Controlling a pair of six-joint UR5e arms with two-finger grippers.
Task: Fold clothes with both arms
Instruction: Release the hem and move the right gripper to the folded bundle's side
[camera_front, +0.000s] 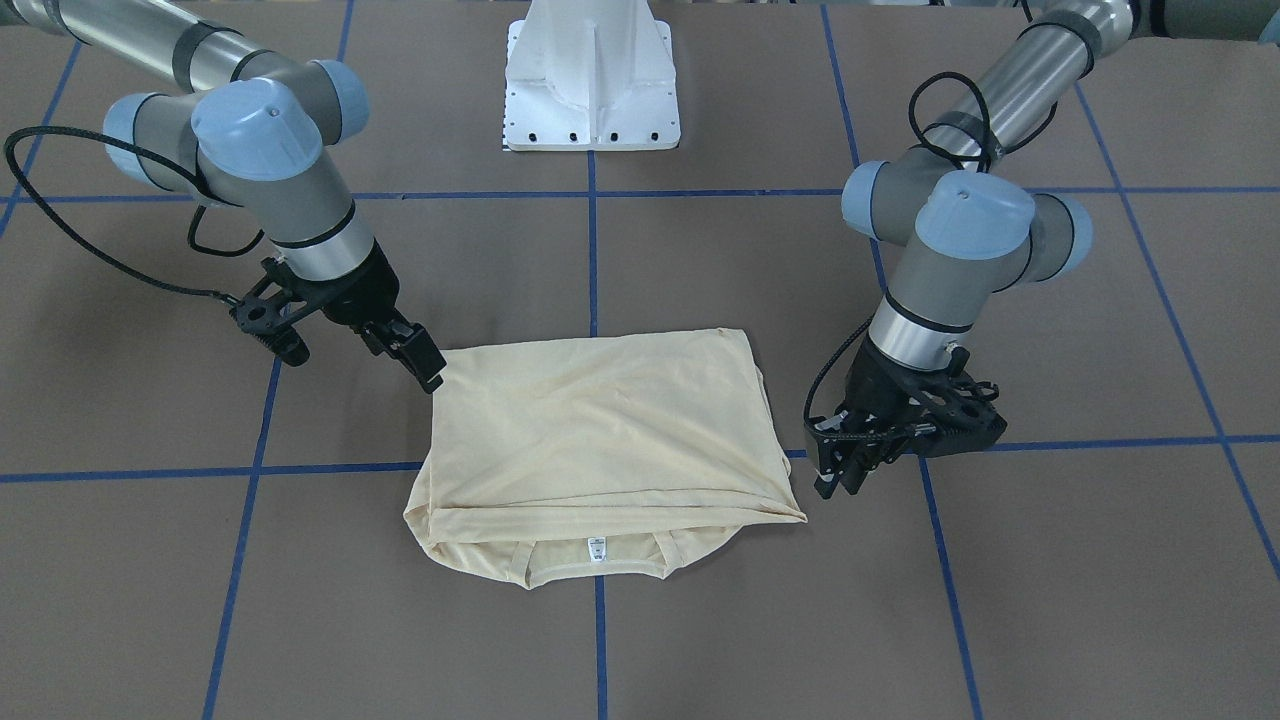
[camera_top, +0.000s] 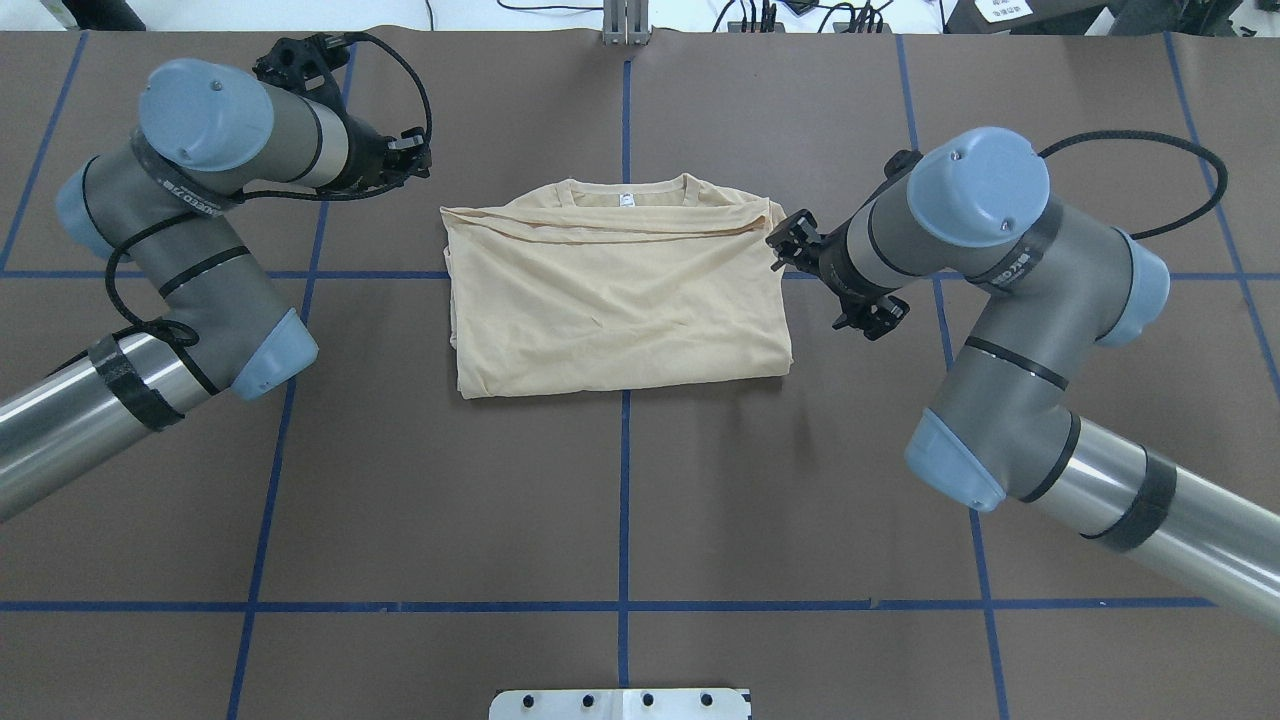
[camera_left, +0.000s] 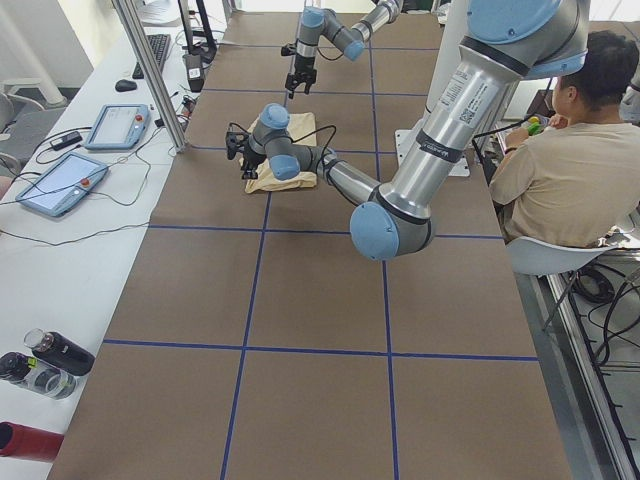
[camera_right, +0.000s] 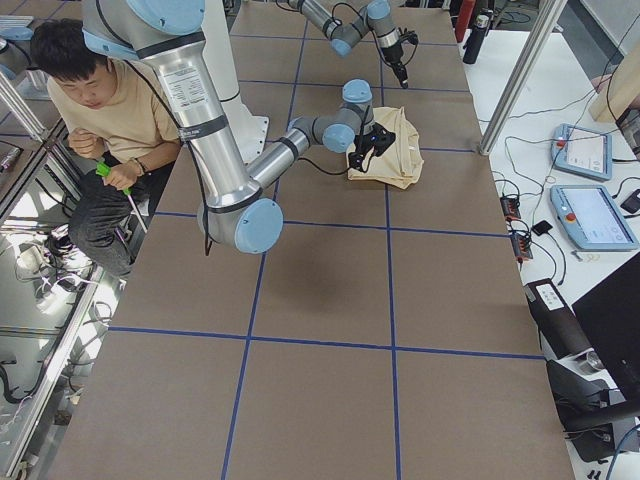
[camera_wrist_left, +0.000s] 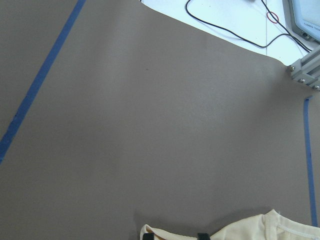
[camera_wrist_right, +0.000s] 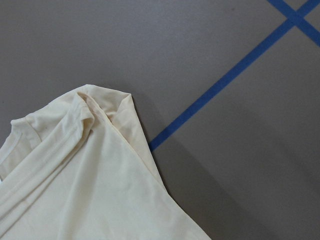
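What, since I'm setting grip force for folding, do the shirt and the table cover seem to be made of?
Shirt: thin, matte cream knit, probably a cotton-like jersey. It lies limp with soft creases, and its folded edges sag rather than hold shape. Table cover: matte brown sheet, possibly paper or card. It looks flat and without sheen, but the texture is too fine to tell.

The shirt (camera_front: 600, 440) is thin, soft cloth, matt and finely creased. The bench (camera_front: 700, 620) is covered in a matt brown, paper-like sheet crossed by smooth blue tape (camera_front: 592, 250). The arms (camera_front: 1030, 75) have satin silver metal tubes, matt grey joints and smooth pale-blue plastic caps (camera_front: 975, 215).
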